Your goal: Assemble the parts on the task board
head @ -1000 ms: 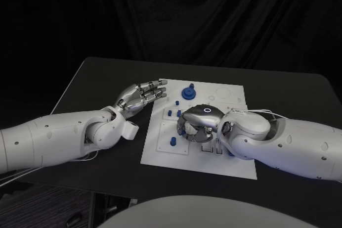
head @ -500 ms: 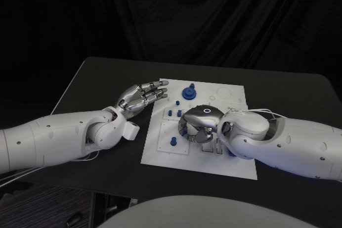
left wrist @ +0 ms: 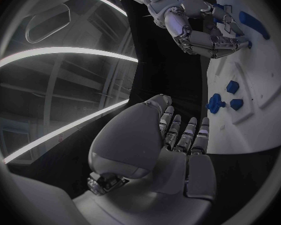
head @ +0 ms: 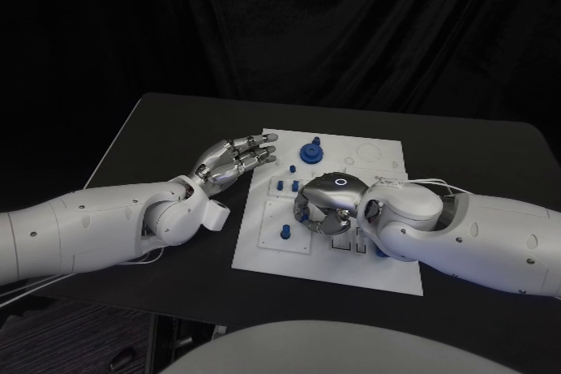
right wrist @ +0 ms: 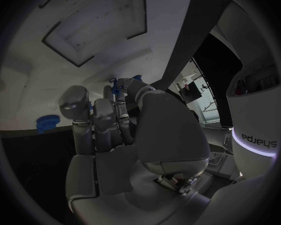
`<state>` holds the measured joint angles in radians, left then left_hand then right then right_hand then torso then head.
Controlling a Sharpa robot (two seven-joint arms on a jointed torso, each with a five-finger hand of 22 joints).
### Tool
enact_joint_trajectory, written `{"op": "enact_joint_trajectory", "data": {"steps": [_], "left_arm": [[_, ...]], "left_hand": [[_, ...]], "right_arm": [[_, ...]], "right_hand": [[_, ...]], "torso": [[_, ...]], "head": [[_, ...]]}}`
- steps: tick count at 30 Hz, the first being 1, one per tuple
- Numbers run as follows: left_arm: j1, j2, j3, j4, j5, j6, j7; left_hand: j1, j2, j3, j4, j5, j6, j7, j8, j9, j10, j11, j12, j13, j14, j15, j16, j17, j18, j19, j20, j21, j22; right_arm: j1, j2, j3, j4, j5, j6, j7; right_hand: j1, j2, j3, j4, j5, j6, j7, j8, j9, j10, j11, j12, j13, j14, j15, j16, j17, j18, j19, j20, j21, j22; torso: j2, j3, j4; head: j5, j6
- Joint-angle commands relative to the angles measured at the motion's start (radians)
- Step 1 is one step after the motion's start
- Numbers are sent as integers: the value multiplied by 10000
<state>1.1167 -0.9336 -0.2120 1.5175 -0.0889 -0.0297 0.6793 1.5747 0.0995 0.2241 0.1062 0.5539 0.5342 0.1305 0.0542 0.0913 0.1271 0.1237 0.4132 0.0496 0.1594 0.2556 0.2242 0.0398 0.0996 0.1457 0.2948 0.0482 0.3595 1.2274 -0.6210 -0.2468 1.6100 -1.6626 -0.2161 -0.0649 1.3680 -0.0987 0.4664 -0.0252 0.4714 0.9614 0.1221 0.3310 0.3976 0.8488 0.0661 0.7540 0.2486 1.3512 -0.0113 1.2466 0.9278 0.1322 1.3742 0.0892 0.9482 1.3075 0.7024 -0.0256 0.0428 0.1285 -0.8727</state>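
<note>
The white task board lies in the middle of the black table. My right hand hovers over the board's middle with its fingers curled down. Its thumb and fingertips stay clear of the board. My left hand floats beside the board's far left edge, fingers spread and holding nothing. In the left wrist view that hand points along the board toward my right hand. A round blue part with a peg stands at the board's far side.
Small blue parts stand near the board's left edge, between my two hands, and another blue part sits at its near left. Bare black table stretches left of the board. My right forearm covers part of the board's right edge.
My left hand has hardly moved. My right hand stays in the same spot over the board's middle.
</note>
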Motion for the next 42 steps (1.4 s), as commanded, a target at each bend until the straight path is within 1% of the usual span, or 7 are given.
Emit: {"op": "enact_joint_trajectory", "data": {"steps": [1, 8, 15, 19, 33, 42], "left_arm": [[-26, 15, 8, 9, 41, 165, 1116], [-48, 16, 8, -1, 41, 190, 1109], [-69, 11, 8, -14, 41, 207, 1101], [-81, 14, 8, -26, 41, 217, 1100], [-131, 12, 8, -48, 41, 257, 1082], [-154, 18, 8, -55, 41, 274, 1073]], "left_hand": [[-27, 108, 50, 6, 64, 39, 21, 50, -2, -3, 84, 51, 12, -54, -12, 36, 10, -124, 77, -5, 52, -1], [-35, 112, 70, 11, 69, 73, 36, 58, 3, 7, 97, 64, 14, -56, -12, 39, 11, -129, 88, -5, 54, 7], [-37, 112, 75, 12, 71, 78, 38, 60, 4, 10, 101, 71, 15, -57, -12, 39, 11, -130, 92, -5, 55, 12], [-37, 112, 75, 12, 71, 78, 38, 60, 4, 10, 101, 71, 15, -57, -12, 39, 11, -130, 92, -5, 55, 12], [-50, 120, 117, 20, 82, 130, 62, 73, 12, 31, 128, 102, 18, -59, -10, 46, 11, -139, 103, -5, 56, 4], [-50, 120, 117, 20, 82, 130, 62, 73, 12, 31, 128, 102, 18, -59, -10, 46, 11, -139, 103, -5, 56, 4]], "right_arm": [[13, -4, -1, 21, -139, -51, -191], [13, -13, -1, 57, -467, -6, -270], [13, -16, -1, 101, -614, 97, -361], [13, -20, -1, 112, -717, 163, -428], [14, -8, -1, 128, -1007, 447, -775], [14, 23, -1, 140, -1043, 407, -776]], "right_hand": [[163, 20, -4, -86, -73, -16, 91, -60, -13, -89, 4, 66, 27, -60, -7, -59, -5, -108, -76, -1, -49, 1005], [373, -45, -17, -342, -380, -40, 130, -215, -56, -62, 31, 81, 87, -145, 9, -138, -99, -92, -129, 11, -139, 994], [480, -100, 0, -489, -495, -139, 175, -379, -116, -31, 67, 45, 102, -217, 31, -200, -171, -77, -187, 24, -226, 979], [500, -108, 7, -517, -513, -164, 186, -417, -130, -35, 79, 29, 103, -238, 39, -220, -199, -70, -208, 28, -268, 970], [491, -118, 7, -548, -587, -134, 213, -473, -146, -87, 119, -55, 92, -349, 73, -323, -345, -36, -315, 52, -473, 921], [479, -124, 4, -554, -603, -175, 227, -520, -161, -95, 129, -80, 91, -373, 84, -338, -356, -31, -341, 62, -505, 914]], "torso": [[-2, 0, -2], [0, 0, -2], [-1, -2, -2], [-1, -2, -1], [0, -2, -1], [0, -2, -1]], "head": [[21, 1], [66, 1], [124, 1], [161, 1], [214, 1], [242, 1]]}}
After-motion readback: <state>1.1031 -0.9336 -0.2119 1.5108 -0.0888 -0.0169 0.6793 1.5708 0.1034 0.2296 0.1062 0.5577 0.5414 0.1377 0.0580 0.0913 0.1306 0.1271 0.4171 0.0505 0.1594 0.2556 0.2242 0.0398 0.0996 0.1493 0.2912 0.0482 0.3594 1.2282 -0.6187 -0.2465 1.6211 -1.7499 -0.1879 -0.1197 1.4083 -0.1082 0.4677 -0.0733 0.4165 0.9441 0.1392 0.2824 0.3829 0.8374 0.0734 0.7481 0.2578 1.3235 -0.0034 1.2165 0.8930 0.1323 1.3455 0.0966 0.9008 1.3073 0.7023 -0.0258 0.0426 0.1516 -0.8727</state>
